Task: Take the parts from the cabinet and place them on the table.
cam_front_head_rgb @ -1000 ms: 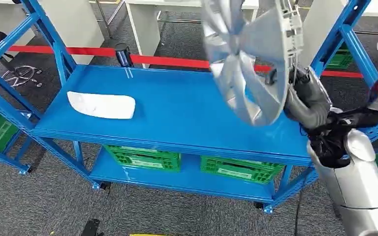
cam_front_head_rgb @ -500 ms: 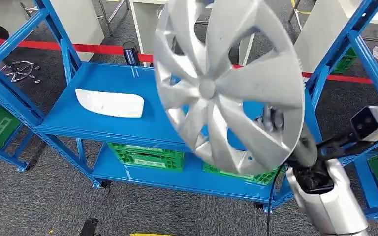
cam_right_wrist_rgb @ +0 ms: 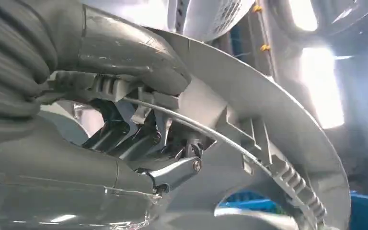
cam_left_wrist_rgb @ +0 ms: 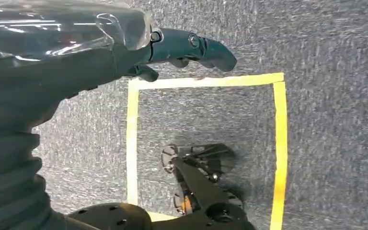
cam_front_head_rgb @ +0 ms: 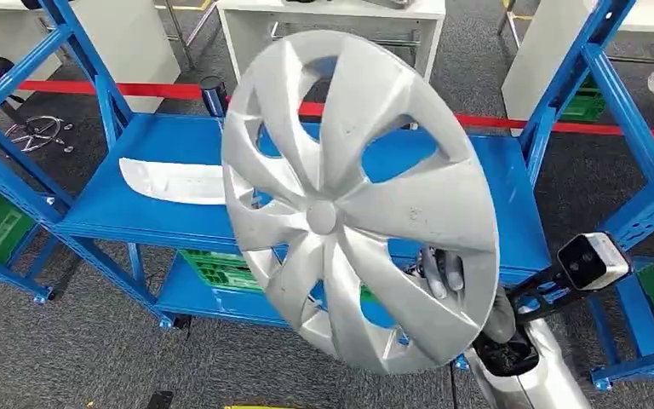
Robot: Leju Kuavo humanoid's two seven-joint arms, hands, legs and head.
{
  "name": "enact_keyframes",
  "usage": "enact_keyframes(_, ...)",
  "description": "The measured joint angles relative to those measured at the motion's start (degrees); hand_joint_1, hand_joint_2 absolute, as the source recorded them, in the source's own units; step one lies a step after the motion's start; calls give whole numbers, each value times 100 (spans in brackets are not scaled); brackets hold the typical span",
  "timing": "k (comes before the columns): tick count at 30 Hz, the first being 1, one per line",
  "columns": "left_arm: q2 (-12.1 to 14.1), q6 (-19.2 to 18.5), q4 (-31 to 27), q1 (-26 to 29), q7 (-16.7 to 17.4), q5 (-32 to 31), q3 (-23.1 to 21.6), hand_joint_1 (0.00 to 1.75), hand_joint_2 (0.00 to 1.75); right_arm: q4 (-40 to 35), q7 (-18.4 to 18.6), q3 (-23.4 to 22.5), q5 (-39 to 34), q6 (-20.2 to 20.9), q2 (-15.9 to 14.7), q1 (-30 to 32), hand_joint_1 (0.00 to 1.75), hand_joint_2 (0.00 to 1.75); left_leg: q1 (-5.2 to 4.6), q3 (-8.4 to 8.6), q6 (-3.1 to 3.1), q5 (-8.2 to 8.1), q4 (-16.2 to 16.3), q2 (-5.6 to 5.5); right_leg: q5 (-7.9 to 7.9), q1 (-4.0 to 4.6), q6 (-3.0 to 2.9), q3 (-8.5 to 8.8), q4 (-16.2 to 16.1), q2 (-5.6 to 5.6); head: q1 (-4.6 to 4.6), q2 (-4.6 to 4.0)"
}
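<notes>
Hubcap: silver spoked hubcap (cam_front_head_rgb: 349,200) is held up in front of the head camera, face toward it, clear of the blue shelf (cam_front_head_rgb: 170,141) behind; it is off the cabinet and not yet on any table.
Right hand: right hand (cam_front_head_rgb: 443,273) grips the hubcap at its lower rim; the right wrist view shows the thumb pressed over the ribbed back edge and darker fingers (cam_right_wrist_rgb: 139,139) hooked behind the retaining wire, clamped on the part.
Reason for grip: a rim hold appears chosen because the disc is wide and thin, and the edge with its clips gives the only purchase.
Left hand: left hand (cam_left_wrist_rgb: 182,48) hangs over the carpet and yellow floor tape (cam_left_wrist_rgb: 206,81), holding nothing, fingers extended.
Remaining part: white curved panel (cam_front_head_rgb: 170,181) lies flat on the upper shelf, left of the hubcap.
Task status: judged mid-carry; set-down is outstanding.
Risk: one-point grip on a broad disc may let it swing.
</notes>
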Motion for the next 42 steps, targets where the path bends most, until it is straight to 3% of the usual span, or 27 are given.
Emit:
enact_keyframes(2,13,0,2,0,11,0,-4,0,175,-88,-9,24,66,131,92,123,175,175,-4,554,58,368,-1031,-9,1,-1,5,12,-1,6,0,0)
enact_keyframes(3,26,-2,7,-6,22,-7,-9,0,175,-127,-11,37,90,190,140,176,175,175,-41,627,70,279,-1159,-13,5,47,21,-16,5,5,2,0)
enact_keyframes(6,39,-59,28,8,70,-9,-72,0,175,-190,-54,61,111,301,258,318,175,175,-83,593,129,325,-1141,-16,58,8,132,-53,-22,5,4,0)
enact_keyframes(8,35,-68,37,0,81,-15,-92,0,175,-238,-79,74,111,345,295,350,175,175,-40,622,236,429,-1270,6,-9,3,160,-123,52,-3,9,0)
enact_keyframes(9,26,-81,37,-8,90,-18,-105,0,175,-258,-90,87,107,374,308,347,175,175,-44,605,273,447,-1279,8,-178,15,123,-219,282,-2,18,0)
enact_keyframes(11,17,-96,39,-18,120,-26,-140,0,175,-280,-107,120,103,422,341,360,175,175,-65,556,319,482,-1277,15,-623,14,54,-629,1252,-2,24,0)
enact_keyframes(12,17,-118,42,-20,138,-39,-147,0,175,-291,-112,127,105,437,358,369,175,175,-74,531,327,499,-1274,16,-762,13,57,-790,1652,-2,24,0)
enact_keyframes(13,15,-131,44,-19,162,-70,-164,0,175,-306,-122,129,116,463,371,388,175,175,-82,511,328,519,-1273,16,-787,12,88,-832,1810,-2,24,0)
enact_keyframes(14,13,-138,46,-19,177,-85,-177,0,175,-319,-140,133,144,487,373,402,175,175,-84,493,321,534,-1271,15,-729,12,125,-730,1667,-3,26,0)
enact_keyframes(16,2,-155,46,-24,195,-114,-197,0,175,-372,-190,142,203,544,393,411,175,175,-84,468,294,559,-1252,10,-413,12,216,-171,716,-7,26,0)
enact_keyframes(17,-7,-160,46,-31,199,-127,-218,0,175,-407,-221,144,232,579,404,411,175,175,-85,455,282,563,-1217,10,-265,13,228,174,136,-19,26,0)
enact_keyframes(18,-9,-160,46,-39,205,-127,-234,0,175,-435,-251,142,262,616,409,412,175,175,-130,421,253,563,-1177,10,-269,50,166,241,-34,-20,26,0)
enact_keyframes(21,-11,-160,46,-51,227,-142,-249,0,175,-507,-374,127,419,780,430,491,175,175,-99,397,153,620,-1183,15,-190,84,60,198,-28,-10,18,0)
enact_keyframes(23,-7,-166,48,-51,236,-166,-254,0,175,-540,-426,129,481,835,439,506,175,175,-74,344,95,573,-1120,6,-110,13,-14,200,-64,-18,26,0)
enact_keyframes(24,-9,-166,50,-51,240,-199,-260,0,175,-562,-450,125,518,857,448,515,175,175,-70,275,49,344,-926,13,-88,13,-44,173,-63,-20,0,0)
enact_keyframes(26,7,-164,50,-55,249,-225,-273,0,175,-597,-509,120,581,891,468,518,175,175,-23,-43,-29,-218,-23,13,-37,20,-70,113,-51,-23,-13,0)
enact_keyframes(28,2,-166,52,-55,260,-247,-280,0,175,-599,-529,122,614,903,468,535,175,175,4,-241,-62,-476,640,14,5,31,-60,58,-48,-23,-15,0)
enact_keyframes(29,-2,-166,52,-56,273,-251,-284,0,175,-599,-531,122,627,902,470,544,175,175,9,-155,-62,-422,585,15,22,32,-54,35,-47,-23,-13,0)
enact_keyframes(30,-2,-166,52,-59,275,-258,-293,0,175,-599,-538,120,638,905,472,547,175,175,9,69,-49,-263,252,14,37,32,-36,19,-45,-20,-15,0)
enact_keyframes(32,9,-166,52,-78,280,-299,-308,0,175,-612,-618,111,664,950,478,547,175,175,2,765,7,139,-861,10,70,33,-18,14,-46,-16,-15,0)
enact_keyframes(33,15,-166,52,-98,280,-319,-313,0,175,-636,-663,100,673,973,485,549,175,175,-15,951,47,87,-1214,-4,85,36,7,4,-46,-18,-13,0)
enact_keyframes(36,20,-175,54,-105,295,-352,-328,0,175,-682,-888,59,787,1117,507,561,175,175,-84,892,115,152,-1205,-1,154,37,114,-50,-53,-25,-13,0)
enact_keyframes(37,31,-181,57,-103,306,-380,-330,0,175,-726,-1008,28,883,1193,522,579,175,175,-96,875,171,196,-1228,1,195,36,172,-53,-88,-24,-13,0)
enact_keyframes(38,31,-184,57,-112,308,-398,-332,0,175,-752,-1114,-2,968,1247,522,587,175,175,-24,886,248,299,-1352,23,172,39,184,-97,-44,-28,-6,0)
enact_keyframes(39,24,-186,57,-128,315,-420,-334,0,175,-761,-1192,-29,1021,1285,524,600,175,175,-50,858,273,342,-1377,38,44,44,167,-176,58,-25,-4,0)
enact_keyframes(40,22,-195,55,-145,323,-439,-337,0,175,-791,-1329,-68,1139,1340,527,600,175,175,-51,802,321,387,-1377,42,-226,42,111,-331,407,-23,11,0)
enact_keyframes(42,22,-210,57,-149,343,-470,-337,0,175,-815,-1592,-124,1365,1423,527,622,175,175,-73,698,344,449,-1371,48,-669,39,76,-659,1336,-24,18,0)
